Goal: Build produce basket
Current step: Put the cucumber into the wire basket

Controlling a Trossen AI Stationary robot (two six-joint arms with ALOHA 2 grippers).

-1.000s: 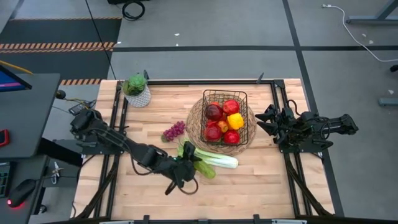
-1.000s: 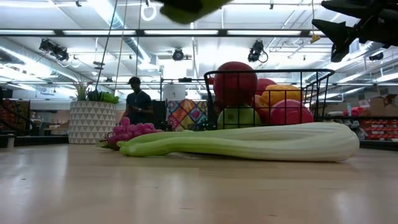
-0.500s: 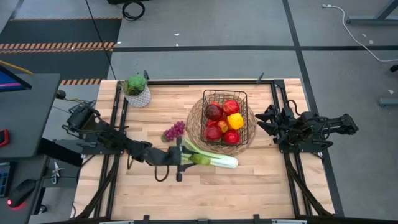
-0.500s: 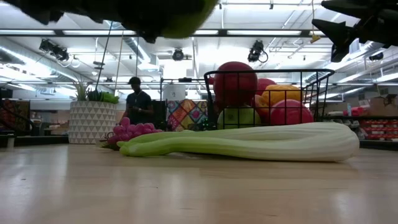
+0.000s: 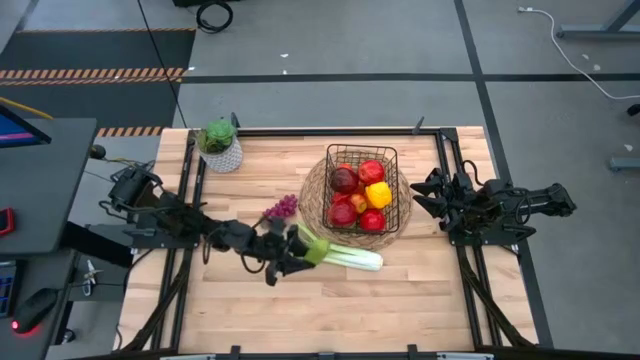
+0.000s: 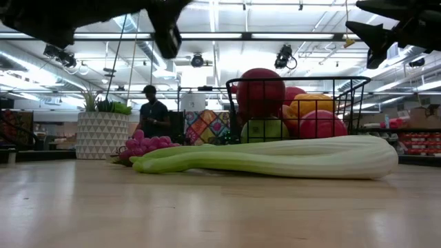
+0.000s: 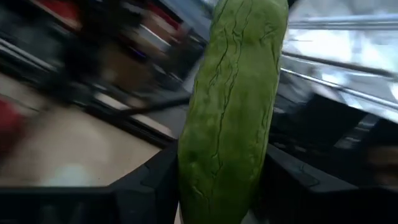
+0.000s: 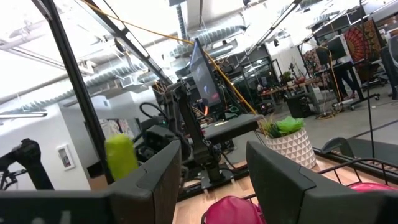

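My left gripper (image 5: 296, 250) hangs over the middle of the table, shut on a green cucumber (image 7: 233, 106), high above the leafy end of the pale-green leek (image 5: 345, 255), which lies flat on the wood. The same cucumber (image 5: 313, 249) shows in the high view. Purple grapes (image 5: 280, 208) lie left of the black wire basket (image 5: 362, 150), which stands on a round woven mat and holds apples and peppers. My right gripper (image 5: 424, 195) waits open at the right edge, above the table. My left gripper pinches the cucumber's two long sides (image 7: 186, 180) between its two fingers (image 7: 149, 186). The fingers come about level from the table's left. The cucumber is lifted clear of the table and reaches well beyond the fingertips; how far back it sits is hidden by the cucumber itself.
A leafy plant in a white pot (image 5: 220, 146) stands at the far left corner. Black frame rails (image 5: 192, 190) run along the table's left and right sides. Bare wood (image 5: 400, 300) lies along the near edge. A person (image 6: 151, 110) stands in the room beyond.
My left gripper has carried the cucumber from nearer the front edge toward the far edge and a little higher, ending over the leek's leafy end. The wrist has rolled a good way round, turning the cucumber with it. The leek, grapes and basket have not moved.
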